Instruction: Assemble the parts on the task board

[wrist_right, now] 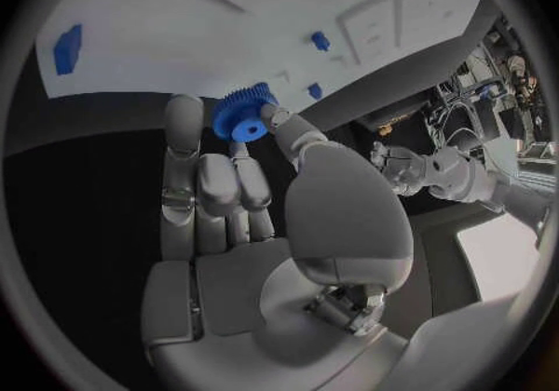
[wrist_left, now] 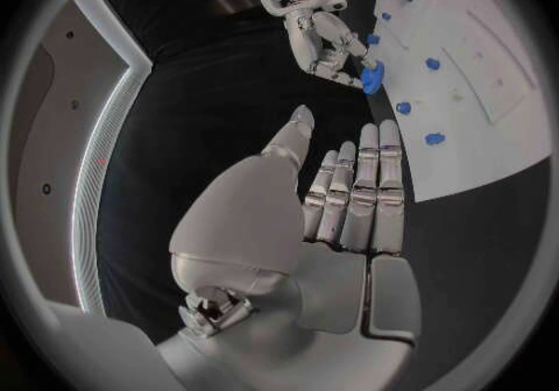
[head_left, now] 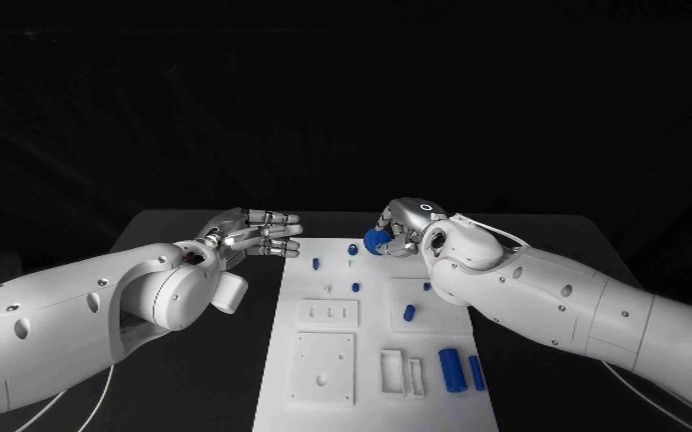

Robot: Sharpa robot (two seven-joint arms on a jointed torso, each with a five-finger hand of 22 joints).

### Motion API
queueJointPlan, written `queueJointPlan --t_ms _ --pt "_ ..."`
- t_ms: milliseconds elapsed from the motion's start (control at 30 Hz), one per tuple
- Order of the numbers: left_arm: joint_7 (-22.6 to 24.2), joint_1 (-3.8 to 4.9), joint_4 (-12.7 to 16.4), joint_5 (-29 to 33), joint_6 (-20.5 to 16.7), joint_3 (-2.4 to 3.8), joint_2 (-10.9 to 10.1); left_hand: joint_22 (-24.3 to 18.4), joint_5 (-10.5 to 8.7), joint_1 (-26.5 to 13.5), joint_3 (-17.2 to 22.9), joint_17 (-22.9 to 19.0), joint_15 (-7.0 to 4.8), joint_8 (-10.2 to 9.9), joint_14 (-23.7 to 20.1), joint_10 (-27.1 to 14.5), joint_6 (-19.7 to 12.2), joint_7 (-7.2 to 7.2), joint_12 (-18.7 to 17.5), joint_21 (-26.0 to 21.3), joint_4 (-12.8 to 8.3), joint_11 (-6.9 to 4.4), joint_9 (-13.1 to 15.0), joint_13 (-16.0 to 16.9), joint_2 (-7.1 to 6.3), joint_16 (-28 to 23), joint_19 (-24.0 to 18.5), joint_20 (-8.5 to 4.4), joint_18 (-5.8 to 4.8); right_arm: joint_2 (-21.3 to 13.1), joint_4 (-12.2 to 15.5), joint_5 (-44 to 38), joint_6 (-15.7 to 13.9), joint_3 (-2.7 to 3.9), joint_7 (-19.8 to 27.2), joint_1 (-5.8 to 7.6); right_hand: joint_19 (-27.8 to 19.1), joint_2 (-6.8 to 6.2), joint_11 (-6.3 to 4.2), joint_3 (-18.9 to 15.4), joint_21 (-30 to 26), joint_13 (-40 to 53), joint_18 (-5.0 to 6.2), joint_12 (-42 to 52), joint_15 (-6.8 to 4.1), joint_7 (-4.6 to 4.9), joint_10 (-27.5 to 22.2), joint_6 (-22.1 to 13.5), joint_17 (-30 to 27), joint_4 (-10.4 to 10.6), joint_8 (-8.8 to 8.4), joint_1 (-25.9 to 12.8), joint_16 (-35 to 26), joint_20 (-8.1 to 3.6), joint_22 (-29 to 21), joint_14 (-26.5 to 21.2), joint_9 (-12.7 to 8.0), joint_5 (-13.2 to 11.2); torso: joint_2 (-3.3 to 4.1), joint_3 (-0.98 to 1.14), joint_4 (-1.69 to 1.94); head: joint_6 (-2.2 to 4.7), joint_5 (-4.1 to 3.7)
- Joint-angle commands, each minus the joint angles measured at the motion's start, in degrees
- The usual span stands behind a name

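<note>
The white task board (head_left: 378, 352) lies in the middle of the black table. My right hand (head_left: 405, 227) hovers over the board's far end and pinches a blue gear (head_left: 378, 240) (wrist_right: 242, 117) between thumb and fingers; the left wrist view shows that gear (wrist_left: 372, 80) too. My left hand (head_left: 257, 233) (wrist_left: 338, 214) floats just off the board's far left corner, fingers straight and apart, holding nothing. Small blue pegs (head_left: 355, 287) stand on the far half of the board. Two longer blue pieces (head_left: 451, 368) lie at its near right.
A white part of the wrist juts out under my left forearm, left of the board. White raised plates (head_left: 323, 367) and slotted frames (head_left: 398, 372) take up the board's near half. Bare black table lies on both sides of the board.
</note>
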Motion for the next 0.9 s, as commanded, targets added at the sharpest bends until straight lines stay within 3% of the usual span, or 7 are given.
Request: queueJointPlan --t_ms 33,100,267,600,900 --pt "0.5 0.03 0.0 -0.1 0.4 0.04 0.2 0.0 -0.1 0.1 0.1 0.0 -0.13 -0.3 -0.4 -0.3 0.1 -0.16 -0.2 0.2 -0.1 0.08 0.0 0.1 0.51 -0.2 -0.4 0.0 -0.22 0.9 0.6 -3.5 -2.2 -0.49 -1.0 -0.04 2.0 -0.18 -0.22 0.1 -0.4 0.0 -0.03 -0.1 -0.26 -0.72 0.1 1.2 0.0 0.2 0.19 0.4 -0.3 -0.52 0.1 0.1 0.0 0.0 0.04 -0.01 -0.13 0.17 -0.1" --pt "0.5 0.03 0.0 -0.1 0.5 0.03 0.3 0.0 -0.1 0.1 0.1 0.0 -0.13 -0.3 -0.4 -0.3 0.1 -0.16 -0.2 0.2 -0.1 0.08 0.0 0.1 0.51 -0.2 -0.4 0.0 -0.22 1.7 0.6 -4.2 -2.5 -0.92 -1.3 -0.07 2.0 -0.18 -0.22 0.1 -0.4 0.0 -0.03 -0.1 -0.26 -0.72 0.1 1.2 0.0 0.2 0.19 0.4 -0.3 -0.52 0.1 0.1 0.0 0.0 0.07 -0.05 -0.05 0.39 -0.49" --pt "0.6 0.03 -0.1 -0.1 0.6 0.03 0.6 0.0 -0.11 0.0 0.1 0.0 -0.12 -0.3 -0.4 -0.3 0.1 -0.19 -0.2 0.2 0.0 0.07 0.0 0.1 0.44 -0.2 -0.5 0.02 -0.22 3.4 0.5 -6.2 -3.4 -1.67 -2.3 -0.36 2.0 -0.36 -0.22 0.5 -0.4 0.0 -0.09 -0.2 -0.21 -0.72 0.2 1.2 0.0 0.3 0.19 0.5 -0.3 -0.48 0.4 0.1 0.0 -0.2 0.07 -0.02 0.25 0.3 -0.62" --pt "0.6 0.02 -0.4 -0.1 0.8 0.03 0.9 0.0 -0.11 0.1 0.1 0.0 -0.11 -0.3 -0.4 -0.3 0.0 -0.17 -0.2 0.3 -0.1 0.08 0.0 0.1 0.41 -0.2 -0.5 0.02 -0.21 6.4 -1.3 -9.1 -5.2 -4.36 -3.7 -0.58 2.0 -0.79 -0.23 0.5 -0.6 -0.1 -0.09 -0.2 -0.18 -0.75 0.2 1.2 -0.1 0.7 0.18 0.2 -0.4 -0.45 0.5 0.1 0.0 -0.9 0.13 0.03 0.2 0.38 -0.37" --pt "0.6 0.02 -0.6 -0.2 1.1 0.03 1.2 0.0 -0.11 0.1 0.1 0.0 -0.11 -0.3 -0.4 -0.3 0.0 -0.17 -0.2 0.3 -0.1 0.08 0.0 0.1 0.41 -0.2 -0.5 0.02 -0.21 7.8 -2.7 -10.1 -5.9 -5.07 -4.4 -0.68 2.0 -0.84 -0.23 0.5 -0.7 -0.1 -0.08 -0.2 -0.18 -0.75 0.3 1.2 -0.1 0.8 0.19 0.3 -0.4 -0.45 0.5 0.1 0.0 -1.3 0.08 0.04 0.14 -0.07 0.27"
